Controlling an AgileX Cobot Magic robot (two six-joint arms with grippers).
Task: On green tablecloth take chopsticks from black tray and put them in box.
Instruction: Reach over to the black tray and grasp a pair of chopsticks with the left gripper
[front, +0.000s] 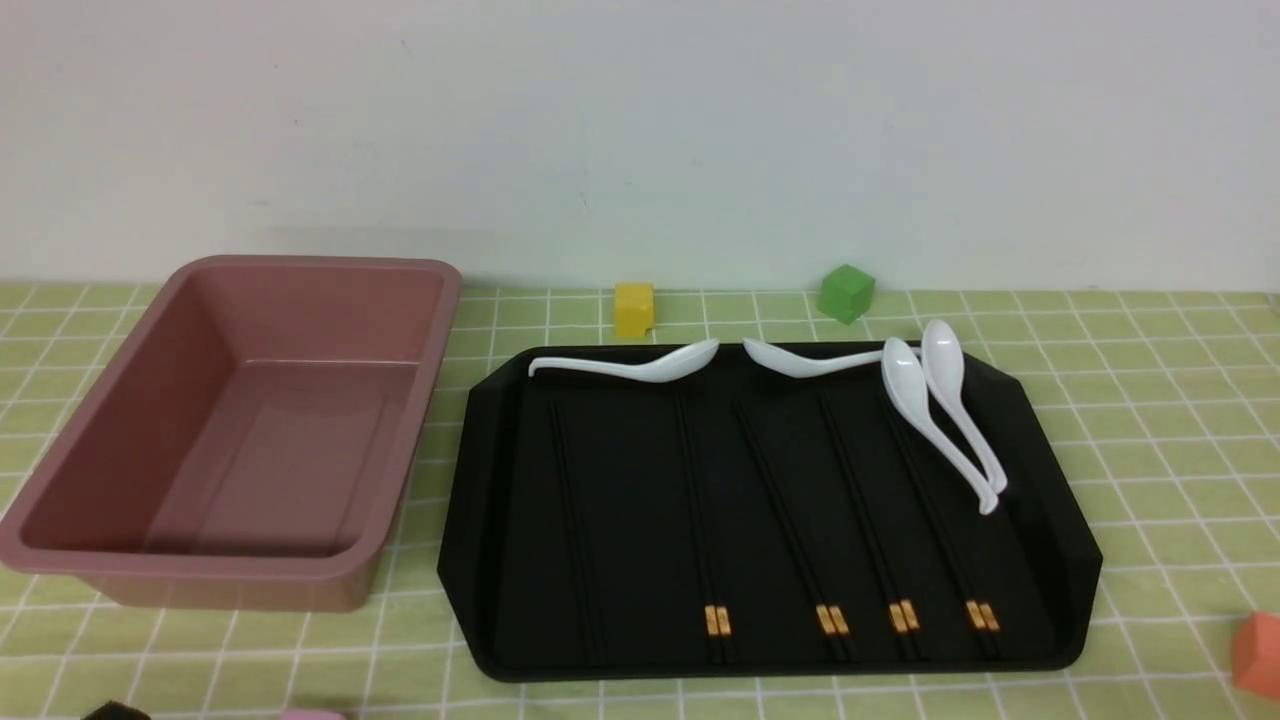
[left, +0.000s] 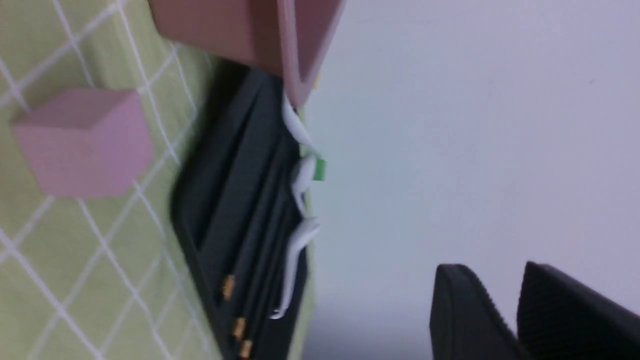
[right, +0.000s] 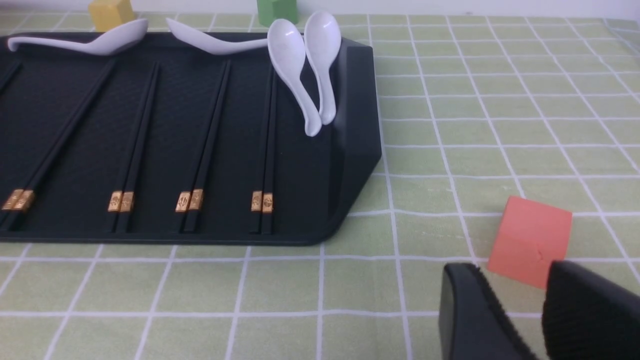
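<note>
1 plain black pair of chopsticks (front: 574, 520) lies in the glossy black tray (front: 640, 600), on the side nearest the dusty-pink tub (front: 300, 430). Our left gripper (left: 500, 290) has its fingertips slightly apart, holding nothing; our right gripper (right: 515, 280) also stands parted and unloaded. We should bring the left fingers down across both sticks near mid-length, close gently, and lift level above the low rim. Thin, smooth sticks could roll or slip singly. 4 gold-banded pairs and 4 curved white spoons share the tray; the gridded yellow-green cloth (front: 1180, 450) lies beneath.
</note>
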